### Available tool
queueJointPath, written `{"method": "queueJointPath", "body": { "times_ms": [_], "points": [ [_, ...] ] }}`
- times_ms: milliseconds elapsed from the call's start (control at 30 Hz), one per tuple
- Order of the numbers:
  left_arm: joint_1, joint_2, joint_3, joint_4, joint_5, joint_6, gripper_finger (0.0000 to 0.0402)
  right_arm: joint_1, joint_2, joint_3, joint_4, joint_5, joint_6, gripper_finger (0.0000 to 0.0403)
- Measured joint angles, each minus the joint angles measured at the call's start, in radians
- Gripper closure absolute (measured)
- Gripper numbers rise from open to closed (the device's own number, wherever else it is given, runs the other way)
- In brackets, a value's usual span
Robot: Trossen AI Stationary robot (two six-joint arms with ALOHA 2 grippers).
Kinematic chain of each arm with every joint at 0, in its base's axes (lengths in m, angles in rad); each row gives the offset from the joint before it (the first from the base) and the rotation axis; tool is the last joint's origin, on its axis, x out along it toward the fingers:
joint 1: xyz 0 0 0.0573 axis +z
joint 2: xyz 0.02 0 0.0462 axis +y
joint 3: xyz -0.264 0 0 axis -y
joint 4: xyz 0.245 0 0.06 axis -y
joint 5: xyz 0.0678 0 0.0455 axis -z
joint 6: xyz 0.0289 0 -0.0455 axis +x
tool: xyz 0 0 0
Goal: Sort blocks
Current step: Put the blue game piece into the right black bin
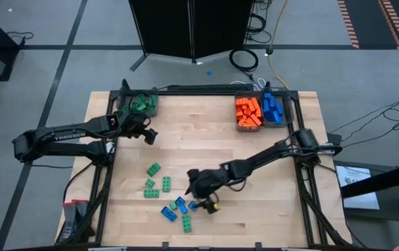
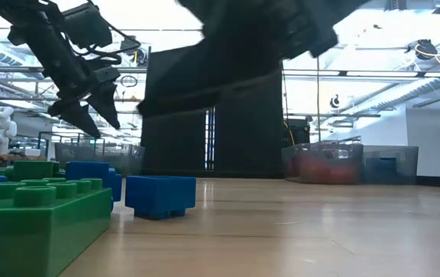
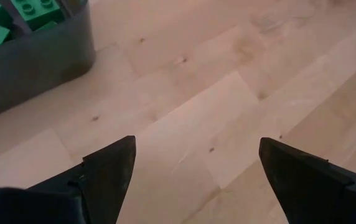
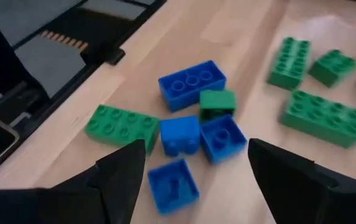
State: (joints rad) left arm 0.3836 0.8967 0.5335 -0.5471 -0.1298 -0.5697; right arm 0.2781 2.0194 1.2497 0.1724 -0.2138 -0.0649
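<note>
My wooden bench shows sorting mostly done: green, orange and blue bins along the frame's top are filled. Loose blocks remain lower centre. My right pincer hovers spread over them, holding nothing; the left pincer waits spread beside the green bin. The right arm hides no block completely.

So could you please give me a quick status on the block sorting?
Left tool open, empty, beside green bin. Right tool open, over loose blue blocks. Green blocks unsorted. Nothing blocking.
</note>
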Motion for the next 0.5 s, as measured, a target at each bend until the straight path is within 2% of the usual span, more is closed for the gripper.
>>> {"method": "queueJointPath", "body": {
  "times_ms": [167, 300, 500],
  "points": [
    [0.0, 0.0, 0.0, -0.013, 0.018, 0.001, 0.0059, 0.006, 0.103, 0.148, -0.164, -0.055, 0.018, 0.0124],
    [0.0, 0.0, 0.0, -0.021, 0.021, 0.003, 0.0059, 0.007, 0.113, 0.161, -0.23, -0.081, 0.033, 0.0124],
    [0.0, 0.0, 0.0, -0.015, 0.02, 0.009, 0.0059, 0.02, 0.119, 0.16, -0.254, -0.072, -0.054, 0.0124]
  ]
}}
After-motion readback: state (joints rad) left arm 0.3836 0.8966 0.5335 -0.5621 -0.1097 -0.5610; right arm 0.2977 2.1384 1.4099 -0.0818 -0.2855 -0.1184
